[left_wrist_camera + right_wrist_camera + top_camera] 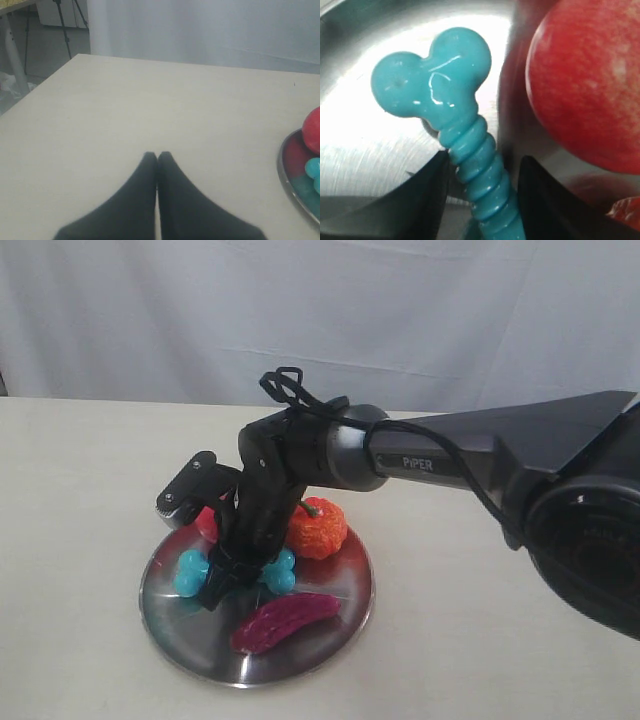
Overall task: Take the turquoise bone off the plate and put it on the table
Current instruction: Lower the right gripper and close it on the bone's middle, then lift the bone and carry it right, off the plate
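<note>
The turquoise bone (190, 573) lies on the steel plate (200, 660), both knobbed ends showing either side of my right gripper (235, 575). In the right wrist view the bone (435, 82) rests on the shiny plate (360, 160), and my right gripper (482, 170) straddles its ribbed middle. It is closed on the bone: both fingers touch the ribs. My left gripper (157, 156) is shut and empty above the beige table (125, 100), to one side of the plate (287, 175). A knob of the bone (315, 170) shows at that view's edge.
On the plate with the bone are a red apple (585, 90) close beside the gripper, an orange pumpkin (318, 527) and a dark purple vegetable (285, 620) at the front. Bare table (80, 490) lies left of the plate. White cloth hangs behind.
</note>
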Action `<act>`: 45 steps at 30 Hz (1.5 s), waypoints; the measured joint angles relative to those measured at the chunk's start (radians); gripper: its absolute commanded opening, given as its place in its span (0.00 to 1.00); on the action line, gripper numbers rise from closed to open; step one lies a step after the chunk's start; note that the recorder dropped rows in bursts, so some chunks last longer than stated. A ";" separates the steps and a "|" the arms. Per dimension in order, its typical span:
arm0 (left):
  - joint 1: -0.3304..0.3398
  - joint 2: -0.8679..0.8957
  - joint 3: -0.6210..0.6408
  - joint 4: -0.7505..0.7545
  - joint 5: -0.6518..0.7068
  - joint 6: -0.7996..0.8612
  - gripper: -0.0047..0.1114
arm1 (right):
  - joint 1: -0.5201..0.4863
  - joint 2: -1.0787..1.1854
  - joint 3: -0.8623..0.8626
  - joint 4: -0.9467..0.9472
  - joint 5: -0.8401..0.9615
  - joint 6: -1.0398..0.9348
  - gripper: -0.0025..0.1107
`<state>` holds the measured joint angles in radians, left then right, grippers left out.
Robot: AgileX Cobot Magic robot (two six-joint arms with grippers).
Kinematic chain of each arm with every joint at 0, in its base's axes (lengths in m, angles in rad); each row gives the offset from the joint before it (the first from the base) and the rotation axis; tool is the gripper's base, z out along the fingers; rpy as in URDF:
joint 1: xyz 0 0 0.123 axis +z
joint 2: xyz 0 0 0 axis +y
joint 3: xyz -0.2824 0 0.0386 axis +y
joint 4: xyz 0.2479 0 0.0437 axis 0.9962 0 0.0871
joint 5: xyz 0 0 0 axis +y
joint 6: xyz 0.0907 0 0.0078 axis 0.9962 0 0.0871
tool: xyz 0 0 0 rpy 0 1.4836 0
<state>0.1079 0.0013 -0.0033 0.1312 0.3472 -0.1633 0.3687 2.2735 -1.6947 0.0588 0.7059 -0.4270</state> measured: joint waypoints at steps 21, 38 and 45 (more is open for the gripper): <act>0.000 0.000 0.000 0.000 0.000 0.000 0.04 | -0.002 -0.317 -0.103 -0.097 0.257 0.041 0.10; 0.000 0.000 0.000 0.000 0.000 0.000 0.04 | -0.379 -0.457 -0.028 -0.143 0.507 0.421 0.22; 0.000 0.000 0.000 0.000 0.000 0.000 0.04 | -0.393 -0.457 0.199 -0.126 0.318 0.477 0.24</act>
<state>0.1079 0.0013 -0.0033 0.1312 0.3472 -0.1633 -0.0246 1.8160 -1.4956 -0.0675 1.0238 0.0500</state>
